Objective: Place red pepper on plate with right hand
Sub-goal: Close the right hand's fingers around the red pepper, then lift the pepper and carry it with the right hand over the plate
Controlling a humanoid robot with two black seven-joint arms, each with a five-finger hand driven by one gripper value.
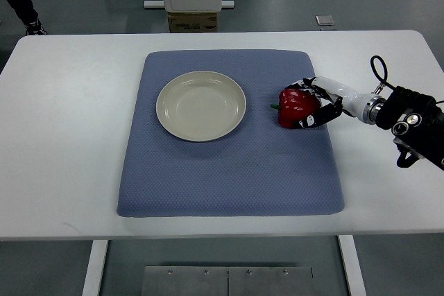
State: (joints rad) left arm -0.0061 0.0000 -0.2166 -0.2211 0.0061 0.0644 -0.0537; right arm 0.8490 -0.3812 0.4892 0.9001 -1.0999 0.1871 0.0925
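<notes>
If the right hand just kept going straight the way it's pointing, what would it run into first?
Beyond the red pepper already in the right hand, the plate comes first, to the picture's left. Height above the blue mat is unclear.

A glossy, smooth-skinned red pepper is lying on a matt blue mat of finely dimpled cloth, beside a smooth cream plate looking like ceramic, all sitting on the smooth white counter.
</notes>
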